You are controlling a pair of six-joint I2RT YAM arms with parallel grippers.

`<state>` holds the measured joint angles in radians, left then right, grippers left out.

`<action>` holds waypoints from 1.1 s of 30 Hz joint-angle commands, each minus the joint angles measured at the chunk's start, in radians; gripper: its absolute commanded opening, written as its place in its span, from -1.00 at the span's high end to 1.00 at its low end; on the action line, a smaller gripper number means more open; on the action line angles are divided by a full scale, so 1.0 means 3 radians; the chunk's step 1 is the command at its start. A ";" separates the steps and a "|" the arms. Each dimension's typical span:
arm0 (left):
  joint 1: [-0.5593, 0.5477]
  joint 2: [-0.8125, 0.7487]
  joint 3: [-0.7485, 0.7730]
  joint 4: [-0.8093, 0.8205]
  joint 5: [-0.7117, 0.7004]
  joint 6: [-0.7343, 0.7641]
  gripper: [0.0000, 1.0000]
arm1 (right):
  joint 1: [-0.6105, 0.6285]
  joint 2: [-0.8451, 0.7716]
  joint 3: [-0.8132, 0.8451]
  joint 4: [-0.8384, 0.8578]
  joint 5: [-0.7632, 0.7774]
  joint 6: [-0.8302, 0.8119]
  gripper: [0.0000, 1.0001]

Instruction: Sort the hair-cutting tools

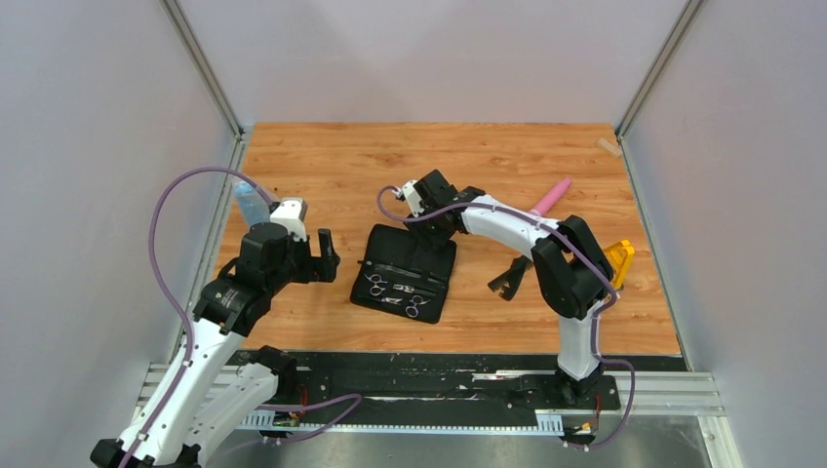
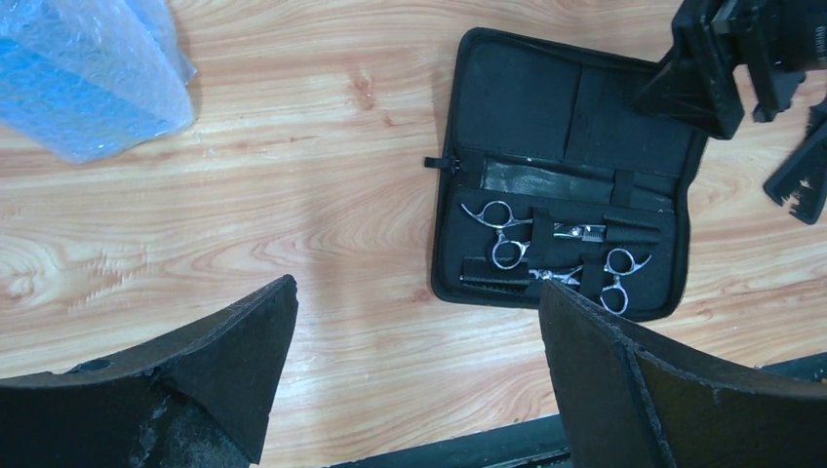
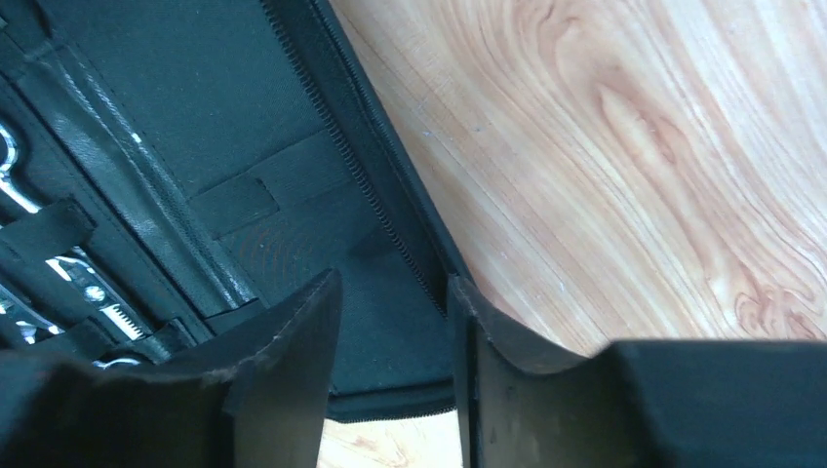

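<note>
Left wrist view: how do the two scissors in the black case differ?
The upper scissors have rings on the left, blades pointing right; the lower scissors have rings on the right, blades pointing left. The upper scissors lie nearer the fold of the case than the lower scissors. Both are silver and strapped in.

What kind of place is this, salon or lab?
Probably a robot lab cell: plain grey partition walls, aluminium corner posts, wood-grain tabletop with a mounting rail.

Illumination even and diffuse, from overhead — shadows on the desk (image 1: 322, 166) soft and faint. Wrist views: wood grain sharp, near foreground dark and slightly soft.
</note>
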<state>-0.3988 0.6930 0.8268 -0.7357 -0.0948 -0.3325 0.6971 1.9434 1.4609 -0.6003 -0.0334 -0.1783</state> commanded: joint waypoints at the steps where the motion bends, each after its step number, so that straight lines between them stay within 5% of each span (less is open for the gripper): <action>1: 0.0010 -0.0075 -0.0021 0.0108 0.0012 0.0069 -1.00 | -0.0046 0.0130 0.0090 0.0141 -0.0048 0.0030 0.25; 4: 0.0010 -0.0092 -0.0033 0.0106 0.0032 0.0051 -1.00 | -0.0110 0.0019 -0.0086 0.0281 0.0020 0.0229 0.61; 12: 0.0010 -0.0093 -0.0047 0.0113 0.0063 0.0029 -1.00 | -0.0130 -0.0611 -0.0728 0.0307 0.0059 0.1114 1.00; 26: 0.0010 0.0148 -0.0018 0.0153 0.0249 0.0028 -1.00 | 0.0113 -0.1111 -0.1108 -0.0389 0.0029 0.2463 0.99; 29: 0.0010 0.0286 0.0069 0.0192 0.0277 0.0020 -1.00 | 0.0121 -0.1217 -0.1022 -0.0665 0.0168 0.2574 0.67; 33: 0.0010 0.0511 0.0303 0.0270 0.0293 0.0076 -1.00 | 0.0030 -0.1465 -0.0897 -0.0982 0.0716 0.2835 -0.12</action>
<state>-0.3988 0.7986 0.8219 -0.7139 -0.0257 -0.3332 0.7334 1.6112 1.1156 -0.7750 0.0238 0.5560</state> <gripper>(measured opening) 0.998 0.432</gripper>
